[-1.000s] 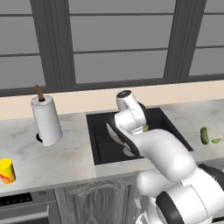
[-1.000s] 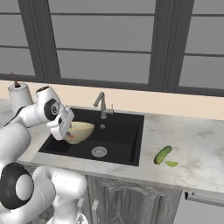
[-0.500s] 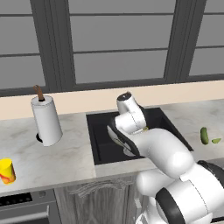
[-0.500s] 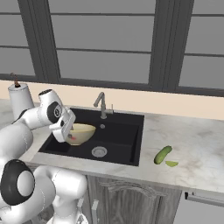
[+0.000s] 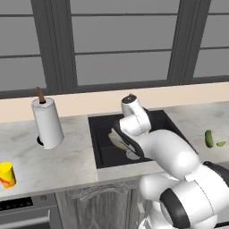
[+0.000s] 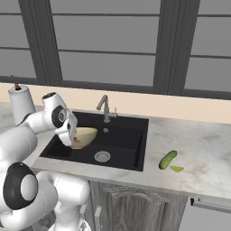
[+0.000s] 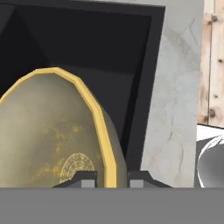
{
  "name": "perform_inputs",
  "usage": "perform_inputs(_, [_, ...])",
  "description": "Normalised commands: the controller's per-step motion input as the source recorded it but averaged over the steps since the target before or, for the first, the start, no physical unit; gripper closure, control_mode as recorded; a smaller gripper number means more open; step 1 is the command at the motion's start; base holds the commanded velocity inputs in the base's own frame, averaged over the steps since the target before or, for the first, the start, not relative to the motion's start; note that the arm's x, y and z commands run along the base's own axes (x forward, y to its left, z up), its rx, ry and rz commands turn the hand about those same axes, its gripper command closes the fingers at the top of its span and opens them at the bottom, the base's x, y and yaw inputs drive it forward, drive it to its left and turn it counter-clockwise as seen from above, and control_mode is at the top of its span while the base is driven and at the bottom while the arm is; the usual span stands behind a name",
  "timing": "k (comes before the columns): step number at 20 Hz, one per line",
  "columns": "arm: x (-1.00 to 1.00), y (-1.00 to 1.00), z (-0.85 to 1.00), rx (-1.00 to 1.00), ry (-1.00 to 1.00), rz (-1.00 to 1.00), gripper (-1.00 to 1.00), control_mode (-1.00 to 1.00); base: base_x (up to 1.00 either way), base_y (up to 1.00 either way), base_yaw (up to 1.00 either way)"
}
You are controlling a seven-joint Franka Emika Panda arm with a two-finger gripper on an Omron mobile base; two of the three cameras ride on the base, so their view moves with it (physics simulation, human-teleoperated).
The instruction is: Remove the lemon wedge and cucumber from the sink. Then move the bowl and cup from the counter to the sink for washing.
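Cucumber [image 6: 167, 159] and lemon wedge [image 6: 177, 168] out, lying on counter [image 6: 198, 149] right of sink [image 6: 131, 155]: first half done. Bowl [image 6: 83, 136] set down in sink's left half, rim loose between opened fingers of gripper [image 7: 111, 178]; release done. Cup [image 5: 6, 175] untouched on counter far left of sink, seen from left base camera. Faucet [image 6: 105, 108] seen from right.

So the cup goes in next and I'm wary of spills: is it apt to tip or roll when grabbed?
The cup stands upright on the counter, a short cylinder, so it probably resists tipping. Knocked onto its round side, it would likely roll. It looks small, so likely light and easily nudged.
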Motion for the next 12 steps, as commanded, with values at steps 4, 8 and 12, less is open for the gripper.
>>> perform_inputs(4, [0.08,-0.08,0.0,0.0,0.0,0.32,1.0,-1.0,0.0,0.0,0.0])
perform_inputs(8, [0.08,-0.18,-0.01,0.0,0.0,0.3,1.0,-1.0,0.0,0.0,0.0])
perform_inputs(12, [0.13,-0.25,-0.03,0.0,0.0,0.25,1.0,-1.0,0.0,0.0,0.0])
